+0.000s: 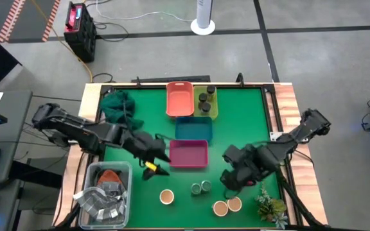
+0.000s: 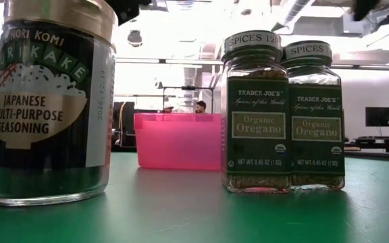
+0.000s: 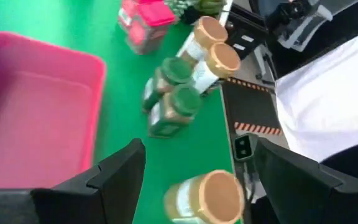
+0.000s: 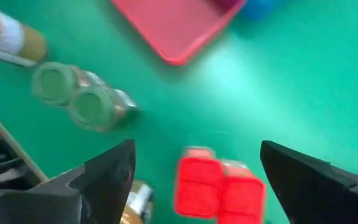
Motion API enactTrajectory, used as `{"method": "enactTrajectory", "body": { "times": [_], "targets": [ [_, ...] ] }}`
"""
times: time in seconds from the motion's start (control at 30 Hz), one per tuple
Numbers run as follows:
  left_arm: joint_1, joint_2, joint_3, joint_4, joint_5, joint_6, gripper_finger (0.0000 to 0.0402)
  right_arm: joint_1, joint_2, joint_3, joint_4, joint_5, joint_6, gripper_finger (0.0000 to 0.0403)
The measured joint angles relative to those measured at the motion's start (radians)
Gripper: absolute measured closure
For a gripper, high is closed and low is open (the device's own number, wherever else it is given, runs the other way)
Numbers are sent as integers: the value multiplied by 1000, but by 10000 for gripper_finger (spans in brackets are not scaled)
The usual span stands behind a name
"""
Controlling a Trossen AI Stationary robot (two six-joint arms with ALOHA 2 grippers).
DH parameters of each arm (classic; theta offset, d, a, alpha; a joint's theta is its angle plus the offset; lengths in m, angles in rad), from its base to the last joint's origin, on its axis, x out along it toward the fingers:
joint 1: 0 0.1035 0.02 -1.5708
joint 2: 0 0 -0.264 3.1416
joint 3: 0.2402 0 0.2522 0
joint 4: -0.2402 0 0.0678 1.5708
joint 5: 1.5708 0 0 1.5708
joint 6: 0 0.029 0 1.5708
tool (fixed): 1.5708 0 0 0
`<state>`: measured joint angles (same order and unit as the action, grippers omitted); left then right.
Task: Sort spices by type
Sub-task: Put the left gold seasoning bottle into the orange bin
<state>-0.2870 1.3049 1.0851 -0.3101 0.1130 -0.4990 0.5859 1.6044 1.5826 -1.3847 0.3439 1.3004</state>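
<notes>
Hovering right gripper (image 4: 191, 163) spread above two red-lidded spice tins, left gripper (image 3: 194, 165) spread beside pink tray (image 3: 36, 118) rim, green table (image 1: 249, 122) open between.

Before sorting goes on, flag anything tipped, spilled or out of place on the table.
Nothing looks tipped or spilled. The only oddity is that one tan-topped jar stands alone, apart from the other two of its kind, which sit together.

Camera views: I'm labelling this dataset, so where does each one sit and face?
High view: overhead, straight down on the green table; both arms show.
Low view: table height, level past two oregano jars; no arm clearly shows.
Left wrist view: past its open left end effector at the same oregano jars.
Right wrist view: over its open right end effector at two red-lidded spice tins.
</notes>
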Motion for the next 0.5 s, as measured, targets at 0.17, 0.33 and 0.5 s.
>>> {"method": "enactTrajectory", "body": {
  "times": [0.17, 0.33, 0.5],
  "targets": [
    [-153, 88, 122, -72, -134, 19, 119, 40, 4, 0, -46, 93, 97, 33],
    [-237, 229, 249, -247, -192, -12, 112, 44, 6, 0, -1, 158, 91, 33],
    [-264, 356, 345, -329, -172, -37, 85, 45, 22, 0, 42, 244, 113, 33]
  ]
}}
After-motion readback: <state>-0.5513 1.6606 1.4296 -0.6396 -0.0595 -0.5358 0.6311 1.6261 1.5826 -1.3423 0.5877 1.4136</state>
